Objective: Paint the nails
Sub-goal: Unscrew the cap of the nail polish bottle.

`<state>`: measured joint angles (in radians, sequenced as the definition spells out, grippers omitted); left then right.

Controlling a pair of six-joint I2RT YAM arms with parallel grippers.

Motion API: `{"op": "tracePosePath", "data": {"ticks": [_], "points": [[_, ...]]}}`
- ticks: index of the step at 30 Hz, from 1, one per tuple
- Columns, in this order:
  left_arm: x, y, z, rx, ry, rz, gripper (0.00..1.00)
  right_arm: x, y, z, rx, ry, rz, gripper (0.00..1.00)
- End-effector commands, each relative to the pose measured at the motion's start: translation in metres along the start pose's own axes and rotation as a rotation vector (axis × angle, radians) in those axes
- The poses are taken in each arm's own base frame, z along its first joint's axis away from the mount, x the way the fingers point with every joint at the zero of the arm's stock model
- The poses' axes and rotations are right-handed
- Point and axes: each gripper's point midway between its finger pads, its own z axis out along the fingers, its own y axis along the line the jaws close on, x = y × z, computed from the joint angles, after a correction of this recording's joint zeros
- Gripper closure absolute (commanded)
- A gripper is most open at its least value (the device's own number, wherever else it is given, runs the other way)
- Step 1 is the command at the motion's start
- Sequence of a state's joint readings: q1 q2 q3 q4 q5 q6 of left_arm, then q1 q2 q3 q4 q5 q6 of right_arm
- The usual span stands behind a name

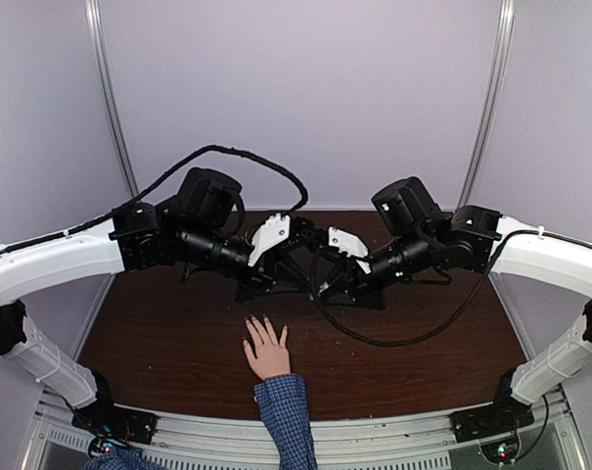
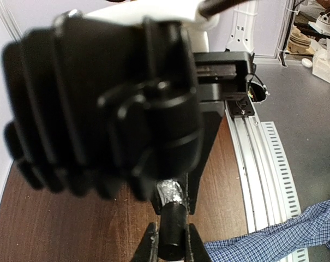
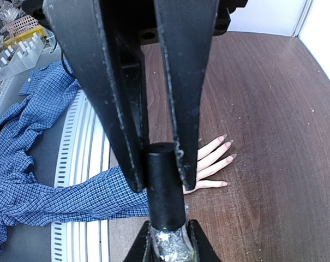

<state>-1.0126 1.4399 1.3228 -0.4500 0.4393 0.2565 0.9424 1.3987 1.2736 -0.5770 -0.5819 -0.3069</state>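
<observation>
Above mid-bench (image 1: 159, 333), the left fingers (image 3: 143, 246) clamp a glittery bottle's black cap. The right fingers (image 3: 115, 109), meeting them tip to tip, are closed on the bottle's body. Nearward of both, well apart, a hand (image 1: 267, 352) lies flat and splayed, nails (image 3: 230, 143) up, with its checked cuff (image 1: 284, 401) by the near rail (image 1: 374, 441). Right of the fingers a black cable (image 1: 393, 338) loops low. Open bench flanks the hand.
</observation>
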Motion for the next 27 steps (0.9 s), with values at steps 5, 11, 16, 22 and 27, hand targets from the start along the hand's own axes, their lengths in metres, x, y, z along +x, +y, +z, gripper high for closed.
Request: {"op": "tracePosePath", "data": {"ticks": [5,11,16,22,27], "points": [[-0.030,0.013,-0.008,-0.035,-0.098,-0.060,0.87,-0.031,-0.015,-0.005,0.062,-0.113,0.003,1.00],[-0.041,0.016,-0.029,-0.029,-0.234,-0.079,0.57,-0.031,-0.012,-0.002,0.034,-0.142,0.010,1.00],[-0.048,0.002,-0.043,0.030,-0.384,-0.024,0.49,-0.043,0.000,-0.008,-0.052,-0.237,0.011,1.00],[-0.059,-0.007,-0.051,0.138,-0.520,-0.039,0.50,-0.059,0.015,-0.017,-0.131,-0.344,-0.008,1.00],[-0.065,-0.014,-0.051,0.205,-0.585,-0.032,0.54,-0.070,0.024,-0.026,-0.172,-0.409,-0.028,1.00]]}}
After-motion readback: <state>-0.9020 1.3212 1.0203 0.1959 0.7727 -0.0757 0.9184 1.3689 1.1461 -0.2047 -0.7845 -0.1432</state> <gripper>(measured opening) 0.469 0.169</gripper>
